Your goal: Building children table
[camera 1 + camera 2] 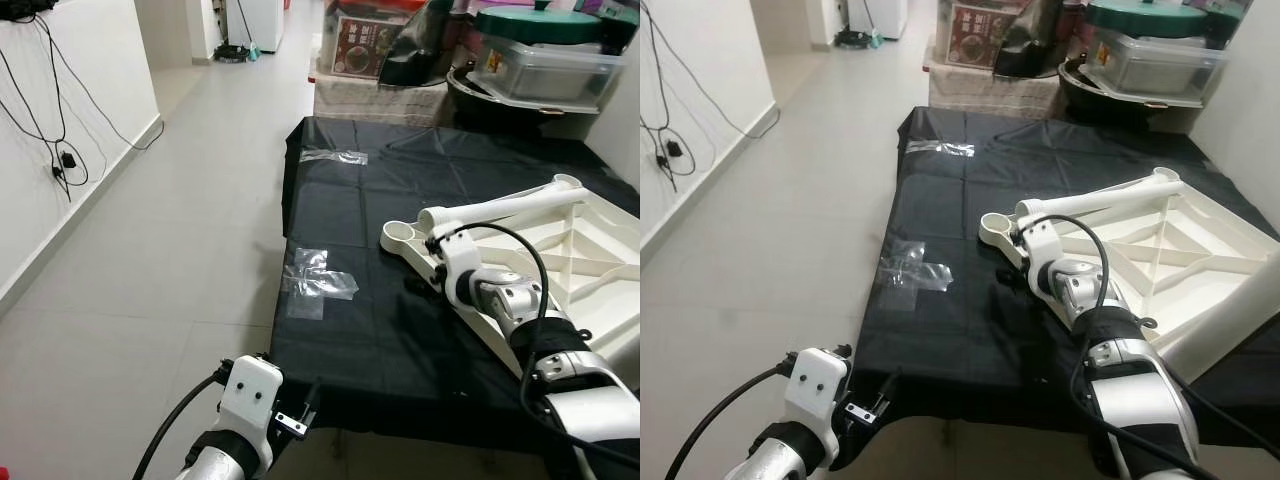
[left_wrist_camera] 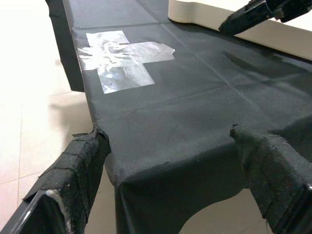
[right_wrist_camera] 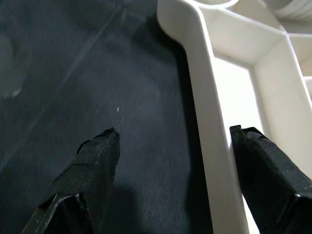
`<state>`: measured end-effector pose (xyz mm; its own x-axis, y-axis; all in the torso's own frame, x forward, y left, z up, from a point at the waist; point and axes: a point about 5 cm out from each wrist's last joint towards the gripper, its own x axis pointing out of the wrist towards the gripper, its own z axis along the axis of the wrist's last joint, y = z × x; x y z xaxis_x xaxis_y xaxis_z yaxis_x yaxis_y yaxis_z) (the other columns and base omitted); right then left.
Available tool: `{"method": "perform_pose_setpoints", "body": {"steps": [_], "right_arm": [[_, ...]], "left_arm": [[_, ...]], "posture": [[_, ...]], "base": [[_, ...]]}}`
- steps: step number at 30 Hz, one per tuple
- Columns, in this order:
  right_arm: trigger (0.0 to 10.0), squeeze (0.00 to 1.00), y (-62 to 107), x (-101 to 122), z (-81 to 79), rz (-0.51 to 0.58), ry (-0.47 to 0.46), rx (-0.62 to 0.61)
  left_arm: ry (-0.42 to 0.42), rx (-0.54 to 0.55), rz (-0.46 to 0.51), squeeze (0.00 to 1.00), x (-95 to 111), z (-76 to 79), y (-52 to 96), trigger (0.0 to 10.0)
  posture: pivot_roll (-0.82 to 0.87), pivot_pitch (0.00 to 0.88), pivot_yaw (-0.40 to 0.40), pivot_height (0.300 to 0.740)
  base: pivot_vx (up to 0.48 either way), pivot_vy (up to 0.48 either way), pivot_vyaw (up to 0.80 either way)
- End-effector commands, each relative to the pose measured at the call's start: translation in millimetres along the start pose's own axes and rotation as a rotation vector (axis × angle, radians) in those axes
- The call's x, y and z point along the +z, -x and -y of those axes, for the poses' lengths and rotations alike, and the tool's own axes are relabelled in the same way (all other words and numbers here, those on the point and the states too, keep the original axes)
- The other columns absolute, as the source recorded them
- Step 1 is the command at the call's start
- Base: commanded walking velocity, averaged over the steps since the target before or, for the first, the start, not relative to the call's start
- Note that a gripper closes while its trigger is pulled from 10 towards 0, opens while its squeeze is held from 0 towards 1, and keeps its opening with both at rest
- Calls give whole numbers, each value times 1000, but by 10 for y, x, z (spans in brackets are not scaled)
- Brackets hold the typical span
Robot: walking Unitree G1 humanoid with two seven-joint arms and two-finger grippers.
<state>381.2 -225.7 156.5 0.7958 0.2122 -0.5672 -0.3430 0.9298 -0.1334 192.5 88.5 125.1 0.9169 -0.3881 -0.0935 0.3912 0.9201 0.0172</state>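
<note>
A white plastic table top (image 1: 560, 265) is observed lying upside down on a black cloth (image 1: 380, 330) that covers a low surface, occupying the right half of it, with ribbed underside facing up. A round leg socket (image 1: 402, 236) is seen at its far-left corner, and a white table leg (image 1: 500, 207) is laid across the far edge of the top, just beside that socket. The right gripper (image 3: 170, 161) is positioned low over the left rim of the table top, near the socket; its fingers (image 3: 92, 165) are spread wide, one over the cloth and the other over the inner side of the rim, with nothing grasped. The left gripper (image 2: 180, 180) is held at the near-left edge of the cloth, fingers wide apart and empty. Two patches of clear tape (image 1: 315, 280) are noted on the left part of the cloth. Storage boxes (image 1: 545, 60) are stacked beyond the far edge, and cables (image 1: 60, 150) hang on the left wall above a tiled floor (image 1: 150, 280).
</note>
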Motion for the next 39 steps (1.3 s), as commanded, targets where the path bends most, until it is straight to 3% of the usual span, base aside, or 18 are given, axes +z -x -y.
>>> {"method": "perform_pose_setpoints", "body": {"steps": [1, 4, 5, 7, 8, 18, 22, 30, 32, 33, 36, 38, 39], "right_arm": [[10000, 0, -14, -75, -5, -53, 20, 22], [10000, 0, -25, -136, 4, -91, 46, 24], [4627, 0, -25, -171, 10, -117, 66, 44], [4627, 0, -22, -180, 14, -126, 73, 53], [0, 0, -15, -188, 16, -139, 93, 72], [0, 0, 14, -56, 21, -110, 183, 141], [0, 0, 38, 115, -70, -46, 239, 278], [0, 0, 50, 136, -135, -34, 299, 372], [0, 0, 60, 114, -183, -41, 342, 445], [0, 0, 84, 59, -254, -61, 420, 552], [0, 0, 108, -3, -310, -88, 493, 638], [0, 0, 185, -140, -355, -160, 633, 784], [0, 0, 185, -140, -355, -160, 633, 784]], "left_arm": [[8, -1, -10, 0, -5, 21, 9, 10000], [8, 2, -8, 0, 2, 19, 6, 10000], [8, 5, -7, 0, 6, 18, 5, 10000], [8, 5, -7, 0, 7, 19, 5, 10000], [8, 5, -9, 0, 6, 19, 3, 10000], [8, 8, -9, 0, 12, 17, -9, 10000], [5, 11, -7, 0, 14, 11, -16, 10000], [5, 11, -8, 0, 11, 8, -20, 10000], [5, 10, -10, 0, 7, 7, -23, 10000], [5, 10, -11, 0, 5, 4, -27, 10000], [3, 10, -11, 0, 2, 2, -33, 10000], [2, 11, -12, 0, -4, -3, -43, 10000], [2, 11, -12, 0, -4, -3, -43, 10000]], "posture": [[57, 134, -80, 740], [56, 136, -82, 740], [55, 135, -85, 740], [55, 135, -85, 740], [52, 136, -82, 740], [50, 134, -90, 740], [48, 130, -88, 740], [46, 126, -86, 740], [48, 127, -87, 740], [47, 125, -84, 740], [48, 122, -85, 740], [46, 120, -86, 740], [46, 120, -86, 740]], "base": [[0, 0, 0], [0, 0, 0], [0, 0, 0], [0, 0, 0], [0, 0, 0], [0, 0, 0], [0, 0, 0], [0, 0, 0], [0, 0, 0], [0, 0, 0], [0, 0, 0], [0, 0, 0], [0, 0, 0]]}}
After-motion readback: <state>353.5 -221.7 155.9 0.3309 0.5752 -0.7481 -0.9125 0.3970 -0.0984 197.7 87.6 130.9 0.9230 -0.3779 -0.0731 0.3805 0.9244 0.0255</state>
